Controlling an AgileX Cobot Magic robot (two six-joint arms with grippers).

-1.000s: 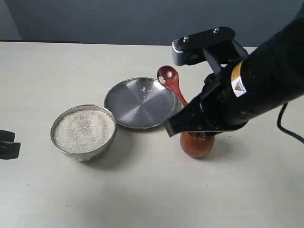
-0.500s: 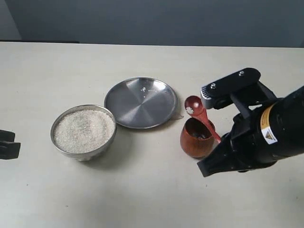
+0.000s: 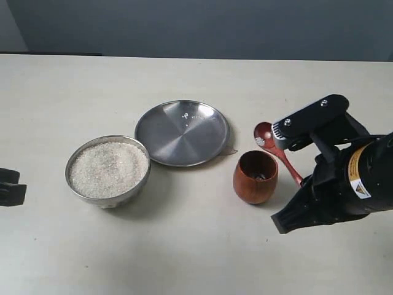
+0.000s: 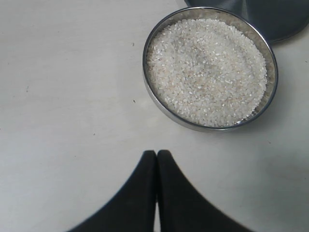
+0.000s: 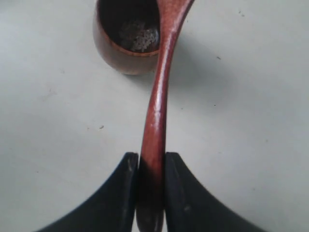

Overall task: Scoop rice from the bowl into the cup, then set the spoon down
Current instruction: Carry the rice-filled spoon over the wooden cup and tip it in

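The silver bowl [image 3: 108,196] [image 4: 270,58] sits at the table's left, full of white rice [image 3: 108,169] [image 4: 207,70]. The reddish-brown wooden cup [image 3: 255,178] [image 5: 111,48] stands right of centre with a few grains in its dark inside. My right gripper [image 5: 152,157] is shut on the handle of the wooden spoon [image 3: 273,144] [image 5: 157,111]. The spoon head sits just behind and right of the cup's rim, with a few grains stuck to it. My left gripper [image 4: 156,153] is shut and empty, low over the table near the bowl; only its edge [image 3: 11,186] shows at the far left.
A flat steel plate [image 3: 182,133] lies behind the bowl and cup, with a few stray grains on it. The right arm's black body [image 3: 344,184] hangs over the table at the front right.
The right arm has drawn back to the right, carrying the spoon from above the plate, across the cup, to just beyond the cup's right rim. The left gripper has not moved.
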